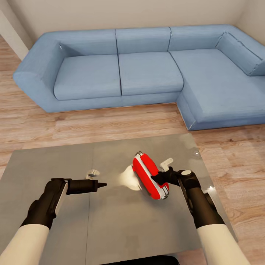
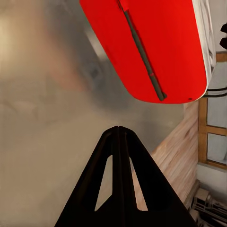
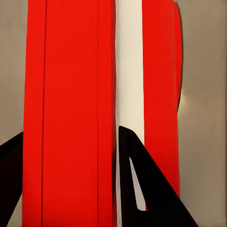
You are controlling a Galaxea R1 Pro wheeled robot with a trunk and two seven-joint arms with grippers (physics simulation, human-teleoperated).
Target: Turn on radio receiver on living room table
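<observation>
Red radio receiver (image 1: 149,176) held above the grey table (image 1: 55,162) – right gripper (image 1: 157,179) apparently clamped around it, left gripper (image 1: 103,184) pinched together nearby, blue sofa (image 1: 147,70) beyond, wood floor (image 1: 110,123) between.

A: Far side. Big pale-blue fabric L-shaped sofa (image 1: 147,73), three back cushions along the long run, chaise section turning toward the viewer at the right. Seat cushions flat, seams visible.

B: Wall behind it?

A: Plain beige wall (image 1: 129,13), unlit corners. A white upright edge, perhaps a door frame or pillar (image 1: 13,35), at far left.

B: Floor?

A: Light wood plank floor (image 1: 110,125), warm tone, grain and knots showing, boards running across the head view.

B: Anything else?

A: Left wrist view: wooden-framed window or glazed panel (image 2: 210,130) at the edge, floorboards beneath it, some blurred pale clutter low in the corner. Cannot tell what.
</observation>
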